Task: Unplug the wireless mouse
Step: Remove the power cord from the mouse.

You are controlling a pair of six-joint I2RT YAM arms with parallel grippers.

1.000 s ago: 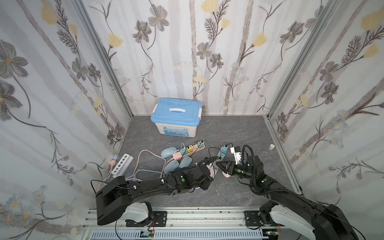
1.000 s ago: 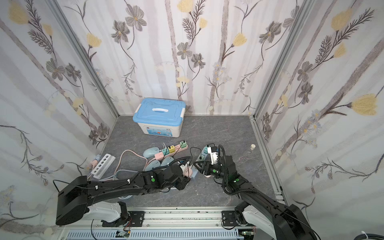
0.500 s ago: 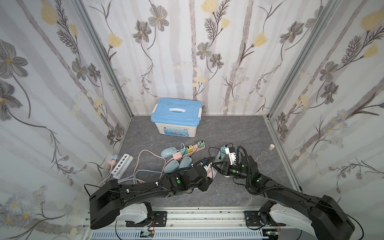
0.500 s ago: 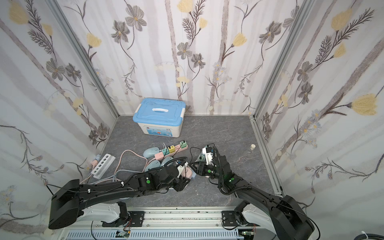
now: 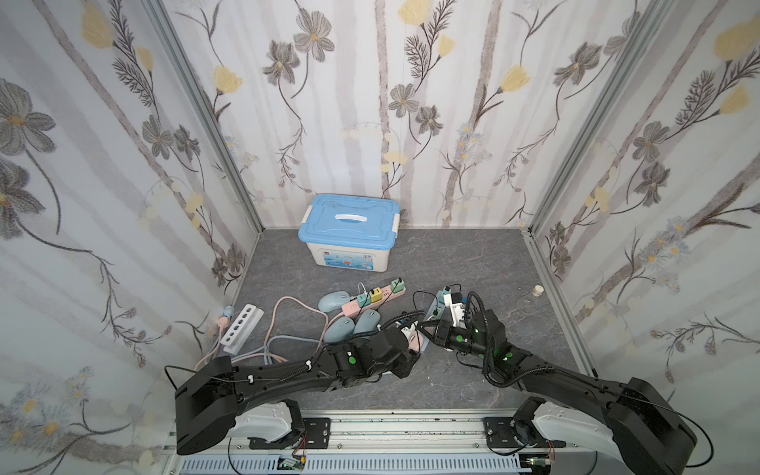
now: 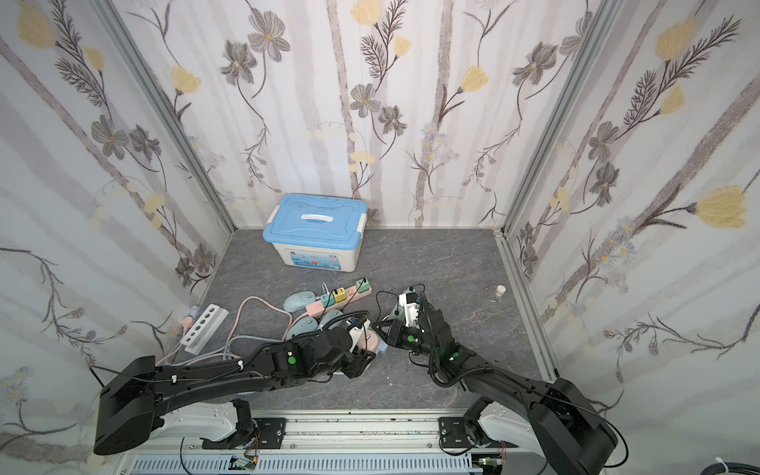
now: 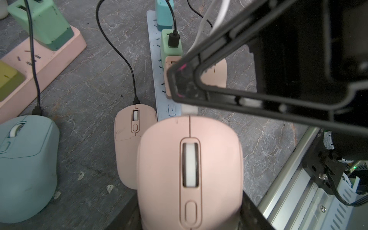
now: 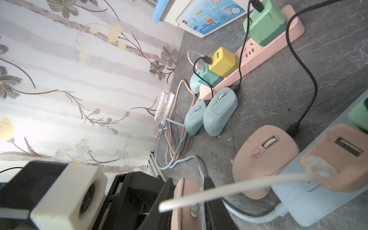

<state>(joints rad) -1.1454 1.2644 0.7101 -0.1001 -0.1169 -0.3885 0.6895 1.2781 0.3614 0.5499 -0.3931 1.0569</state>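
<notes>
The pink wireless mouse point(image 7: 189, 159) is held a little above the floor with my left gripper point(image 7: 191, 215) shut on its sides; in both top views it shows as a pink patch point(image 5: 416, 340) point(image 6: 370, 341) at the tip of the left arm. A white plug point(image 8: 194, 211) sits in the mouse's front. Its white cable point(image 8: 239, 185) runs to a pink charger point(image 8: 338, 157) on the light blue power strip point(image 8: 310, 201). My right gripper point(image 8: 189, 185) straddles the mouse's nose and the plug, jaws narrow. A thin gap still shows between the plug and one finger.
A second pink mouse point(image 7: 129, 135) with a black cable lies beside the blue strip. Blue mice point(image 5: 353, 325) and a pink power strip point(image 5: 370, 298) with chargers lie to the left. A blue-lidded box point(image 5: 349, 230) stands at the back and a white strip point(image 5: 242, 327) by the left wall.
My right gripper has moved left to the front of the held mouse and narrowed its jaws around the plug. The left gripper has kept its hold and barely moved.
</notes>
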